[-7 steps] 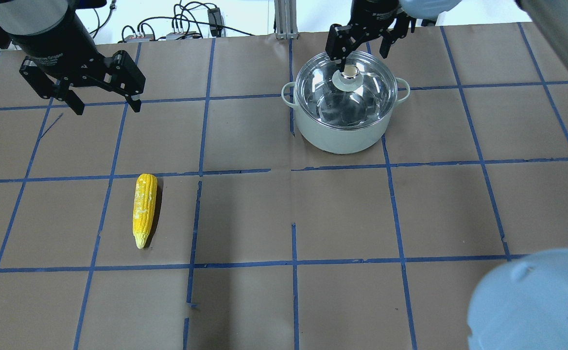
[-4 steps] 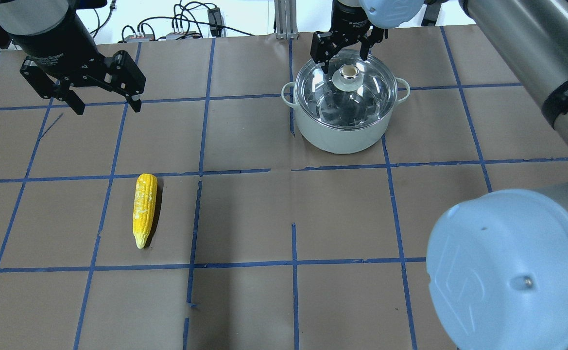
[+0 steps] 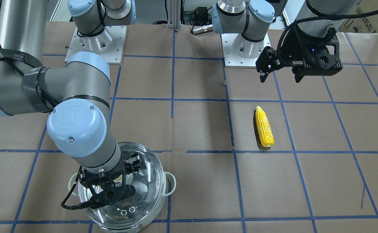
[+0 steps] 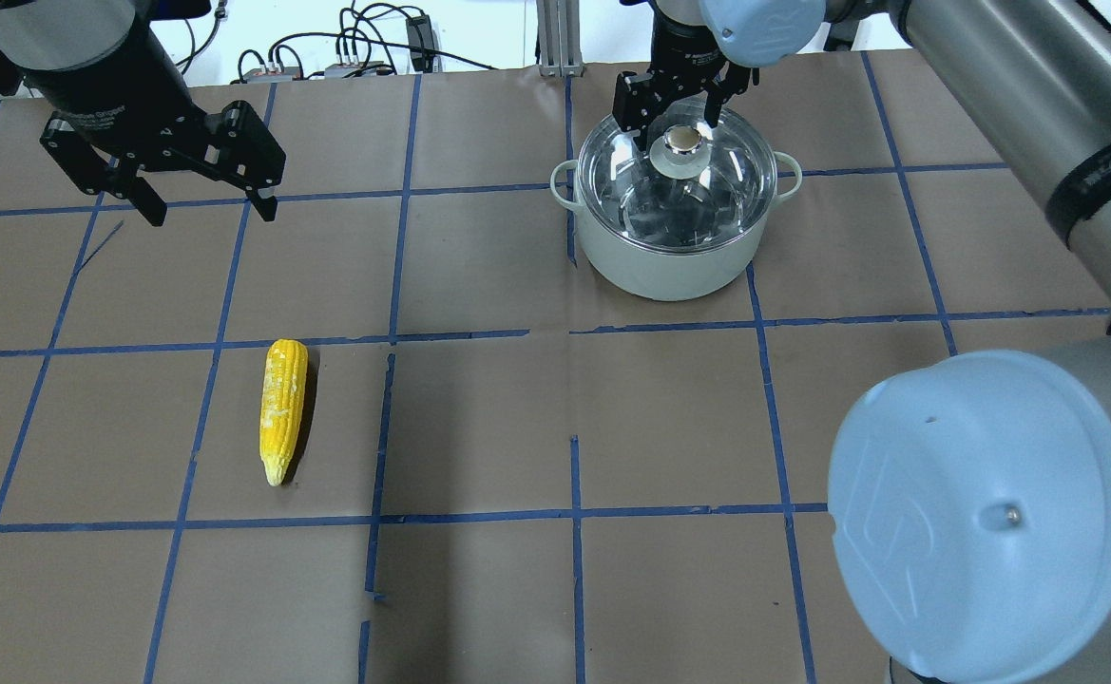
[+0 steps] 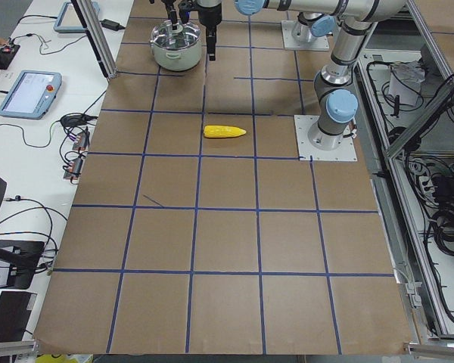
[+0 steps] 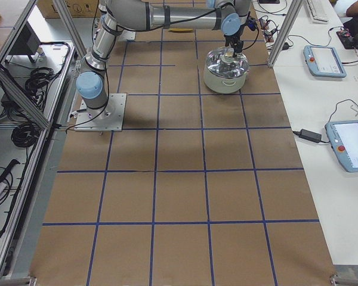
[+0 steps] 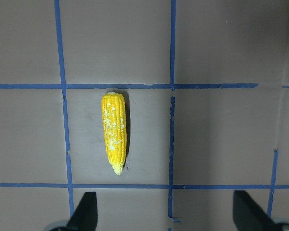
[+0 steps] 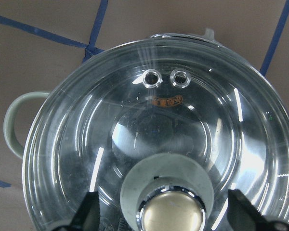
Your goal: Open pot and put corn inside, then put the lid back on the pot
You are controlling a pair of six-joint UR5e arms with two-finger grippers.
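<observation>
The pot [image 4: 669, 261] stands at the far right of the table with the glass lid [image 4: 717, 190] on it. My right gripper [image 4: 677, 116] is open just above the lid, one finger on each side of the knob [image 4: 680, 141]. In the right wrist view the knob [image 8: 171, 214] sits between the two fingertips [image 8: 89, 209]. The corn [image 4: 283, 408] lies flat on the left half of the table, tapered end toward the robot. My left gripper [image 4: 203, 204] is open and empty, high above the table beyond the corn. The left wrist view looks down on the corn [image 7: 114, 131].
The right arm's elbow [image 4: 983, 513] fills the near right corner of the overhead view. Cables and an aluminium post [image 4: 555, 38] stand past the table's far edge. Both arm base plates [image 3: 95, 42] sit on the robot's side. Brown paper with blue tape lines covers the table.
My right gripper has shifted left and come down until its fingers straddle the lid's knob. The right elbow swung further into view. The left arm, corn and pot have not moved.
</observation>
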